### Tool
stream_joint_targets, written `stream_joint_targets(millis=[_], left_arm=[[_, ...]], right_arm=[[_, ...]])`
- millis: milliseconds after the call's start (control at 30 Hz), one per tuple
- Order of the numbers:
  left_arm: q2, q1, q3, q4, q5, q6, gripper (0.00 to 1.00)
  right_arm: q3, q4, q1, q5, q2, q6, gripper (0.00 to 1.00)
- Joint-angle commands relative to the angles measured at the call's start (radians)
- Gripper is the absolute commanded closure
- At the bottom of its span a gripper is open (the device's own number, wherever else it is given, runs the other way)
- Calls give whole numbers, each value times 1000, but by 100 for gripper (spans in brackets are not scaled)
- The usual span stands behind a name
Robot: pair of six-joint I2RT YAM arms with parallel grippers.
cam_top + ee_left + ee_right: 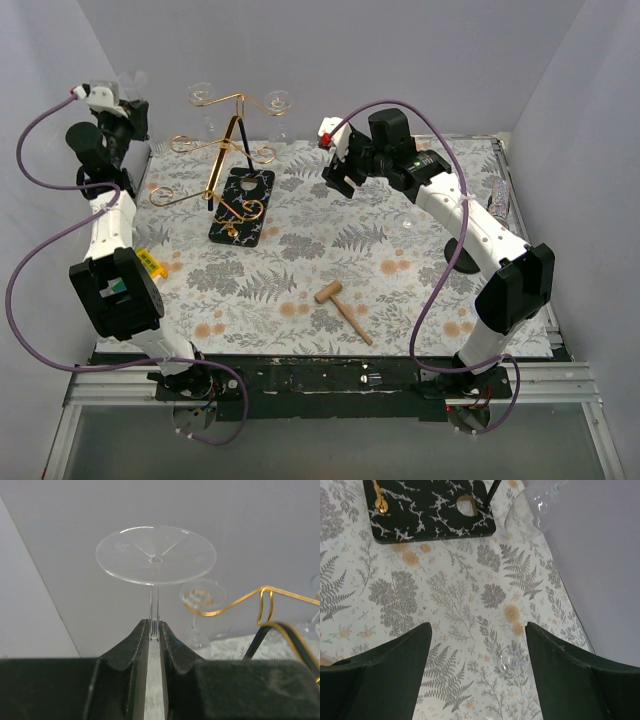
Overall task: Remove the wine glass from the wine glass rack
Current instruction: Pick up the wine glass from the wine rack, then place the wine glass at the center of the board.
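Left of the rack point(243, 205), the left tool point(155, 630) pinched the wine glass point(155, 555) by its stem, foot up. It should move slowly and keep the glass straight. Right of the rack, the right tool point(477, 650) was spread wide and empty.

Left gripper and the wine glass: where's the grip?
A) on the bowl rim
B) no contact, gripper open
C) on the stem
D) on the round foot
C: in the left wrist view the left gripper is shut on the thin stem of the wine glass, with the round foot free above the gripper.
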Motion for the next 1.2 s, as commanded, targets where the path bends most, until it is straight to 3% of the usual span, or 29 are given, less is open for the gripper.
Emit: stream_joint_targets(millis=[0,200,333,467,633,700,800,1100,1167], left_arm=[[-99,1,208,-204,43,-150,100],[-79,-1,383,-303,302,-553,100],[-48,-47,430,-430,425,-649,100],[-10,-65,454,-531,459,-745,100],[4,-81,446,-596,364,-922,100],[10,-94,448,-604,319,-983,100],[25,-128,475,-611,273,-1057,100],[15,-283,453,-617,202,-1190,100],[9,-298,445,-619,196,-1187,100]], right_arm=[[-36,236,0,-102,-75,63,16],[-206,579,-3,-194,-189,42,17],[-253,725,-1,-185,-210,-44,16],[-279,790,20,-209,-209,-203,17],[-403,940,86,-231,-235,-386,17],[-486,1119,109,-212,-242,-376,19],[-504,1251,123,-193,-213,-366,23],[-412,1304,190,-139,-118,-395,27],[-412,1302,201,-124,-112,-401,34]])
